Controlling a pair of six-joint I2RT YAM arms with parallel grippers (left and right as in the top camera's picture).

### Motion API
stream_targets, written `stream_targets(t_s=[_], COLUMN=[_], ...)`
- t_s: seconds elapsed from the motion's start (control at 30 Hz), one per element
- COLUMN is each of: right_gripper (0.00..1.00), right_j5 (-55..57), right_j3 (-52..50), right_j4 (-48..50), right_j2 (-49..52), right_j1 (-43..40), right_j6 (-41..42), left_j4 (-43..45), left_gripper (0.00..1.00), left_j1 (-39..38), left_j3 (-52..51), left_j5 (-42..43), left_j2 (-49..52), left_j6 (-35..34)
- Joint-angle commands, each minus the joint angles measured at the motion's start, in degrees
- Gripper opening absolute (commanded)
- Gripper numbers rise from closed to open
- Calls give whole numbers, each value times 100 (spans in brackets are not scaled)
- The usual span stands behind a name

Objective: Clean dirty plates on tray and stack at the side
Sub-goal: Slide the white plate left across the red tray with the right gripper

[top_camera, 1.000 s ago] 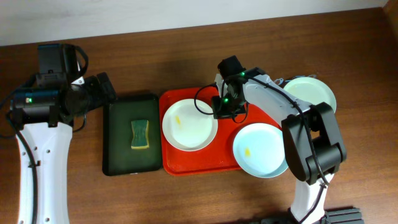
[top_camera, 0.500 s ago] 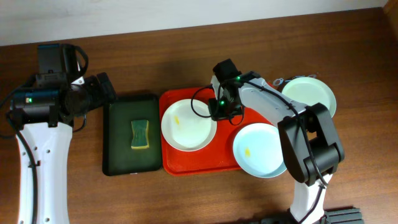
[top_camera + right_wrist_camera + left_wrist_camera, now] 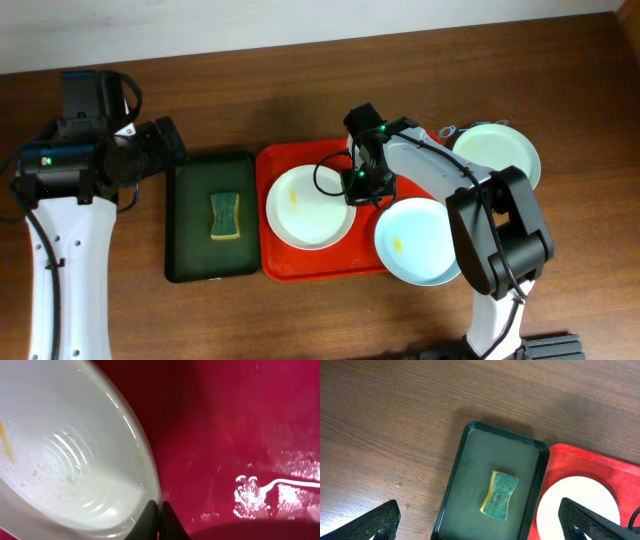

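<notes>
Seen from above, the red tray (image 3: 275, 262) lies in the middle of the table (image 3: 300, 90). A dirty plate (image 3: 310, 205) with a yellow smear sits on its left part. The right gripper (image 3: 362, 187) is at that plate's right edge, so the plate lies to the left of the gripper. A second plate (image 3: 420, 240), also smeared, sits near and to the right, hanging over the tray's right side. A third plate (image 3: 497, 155) rests on the table far to the right, off the tray. To the left of the red tray is a green tray (image 3: 185, 220) with a sponge (image 3: 226, 217) on it. The left gripper (image 3: 165, 145) hangs to the far left of the green tray, well away from all the plates. The right arm is much closer to them.

From the left wrist, the two fingers are spread as wide as they go, and nothing is between them. The sponge lies just ahead, its long side pointing away from the camera.

From the right wrist, the fingers are squeezed tight together right at the dirty plate's rim. It looks like they pinch the thin edge. The plate is round, so it can be pulled from any side.
</notes>
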Motion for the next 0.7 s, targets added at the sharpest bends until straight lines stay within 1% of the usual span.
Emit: stream_targets(t_s=[0.0, 0.67], right_gripper=[4, 4], right_j5=[116, 118], right_j3=[-109, -109], right_j4=[-76, -116], right_j2=[31, 31], right_j1=[20, 31], right_j6=[219, 234], left_j4=[9, 37], left_gripper=[99, 99], left_j1=[-11, -11], left_j3=[37, 37], left_j5=[-44, -39], left_j2=[-9, -9], left_j6=[-74, -76])
